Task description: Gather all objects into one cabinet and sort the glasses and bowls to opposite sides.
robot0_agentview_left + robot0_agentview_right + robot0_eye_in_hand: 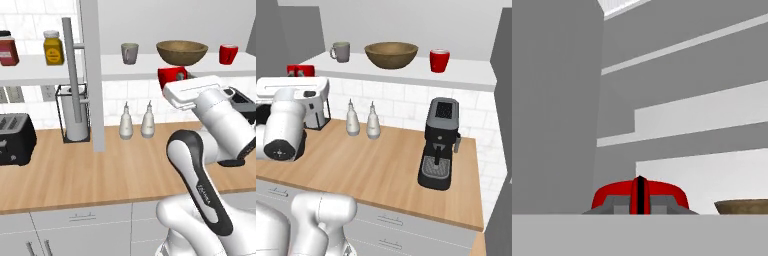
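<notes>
Claw (640, 200) clamped on red cup (172, 76) | shelf (150, 66) – bowl (182, 51), 2 cups

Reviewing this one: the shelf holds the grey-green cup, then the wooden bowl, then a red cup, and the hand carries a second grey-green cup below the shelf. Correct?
Not quite. The cup in the hand is red, not grey-green, as the left base view shows. The rest stands: on the shelf sit the grey-green cup, the wooden bowl and a red cup.
</notes>
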You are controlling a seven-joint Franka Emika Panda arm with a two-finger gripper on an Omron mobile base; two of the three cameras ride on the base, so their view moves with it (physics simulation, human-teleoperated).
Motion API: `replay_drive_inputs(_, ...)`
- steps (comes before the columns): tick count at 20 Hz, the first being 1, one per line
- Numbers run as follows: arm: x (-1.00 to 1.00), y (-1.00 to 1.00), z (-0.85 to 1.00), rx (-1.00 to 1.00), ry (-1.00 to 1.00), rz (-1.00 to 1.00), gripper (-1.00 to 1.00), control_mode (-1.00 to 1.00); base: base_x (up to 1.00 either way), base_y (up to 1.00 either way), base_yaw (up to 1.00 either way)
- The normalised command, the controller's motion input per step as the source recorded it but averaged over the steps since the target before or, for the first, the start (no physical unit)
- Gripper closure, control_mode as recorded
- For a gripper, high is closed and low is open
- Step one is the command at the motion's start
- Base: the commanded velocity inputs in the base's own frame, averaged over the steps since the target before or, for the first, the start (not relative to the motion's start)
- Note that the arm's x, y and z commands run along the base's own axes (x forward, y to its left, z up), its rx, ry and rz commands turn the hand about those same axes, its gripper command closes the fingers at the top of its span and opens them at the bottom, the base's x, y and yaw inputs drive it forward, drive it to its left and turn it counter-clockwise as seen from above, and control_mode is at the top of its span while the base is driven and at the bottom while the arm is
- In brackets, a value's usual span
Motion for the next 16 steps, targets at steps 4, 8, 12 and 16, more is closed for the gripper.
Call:
replay_drive_inputs(4, 0.1, 0.18, 0.0, 0.0, -0.07, 0.0, 1.0, -1.0, 0.0, 0.0, 0.0)
replay_drive_inputs(8, 0.34, 0.14, 0.03, 0.0, 0.0, 0.0, 1.0, -1.0, 0.0, 0.0, 0.0)
replay_drive_inputs(12, 0.43, 0.16, 0.09, 0.0, 0.1, 0.0, 1.0, -1.0, 0.0, 0.0, 0.0)
replay_drive_inputs(16, 0.56, 0.11, 0.0, 0.0, 0.0, 0.0, 1.0, -1.0, 0.0, 0.0, 0.0)
